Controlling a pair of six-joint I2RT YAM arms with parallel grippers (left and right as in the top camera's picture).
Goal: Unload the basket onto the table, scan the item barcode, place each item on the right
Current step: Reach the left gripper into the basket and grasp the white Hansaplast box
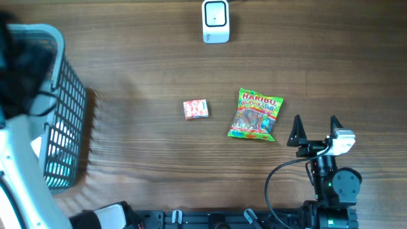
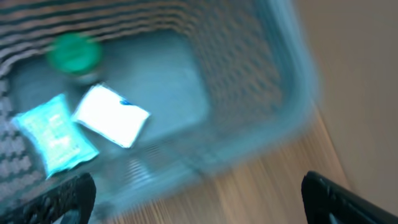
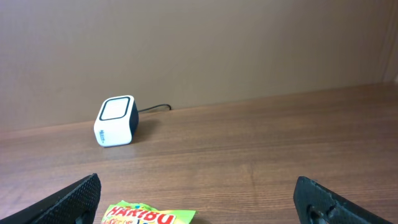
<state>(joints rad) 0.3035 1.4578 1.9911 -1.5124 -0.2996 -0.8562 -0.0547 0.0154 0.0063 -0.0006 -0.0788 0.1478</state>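
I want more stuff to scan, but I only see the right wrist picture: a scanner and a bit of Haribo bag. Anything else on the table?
Observer: Yes, a small pink packet lies left of the Haribo bag, not touching it.
Operator: Where's the other arm?
Observer: The left gripper hangs open over a blue basket at the table's left side.
Operator: Anything inside?
Observer: A teal packet, a white packet and a green round thing.

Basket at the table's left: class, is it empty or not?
Not empty: basket holds a teal packet, a white packet and a green round item.
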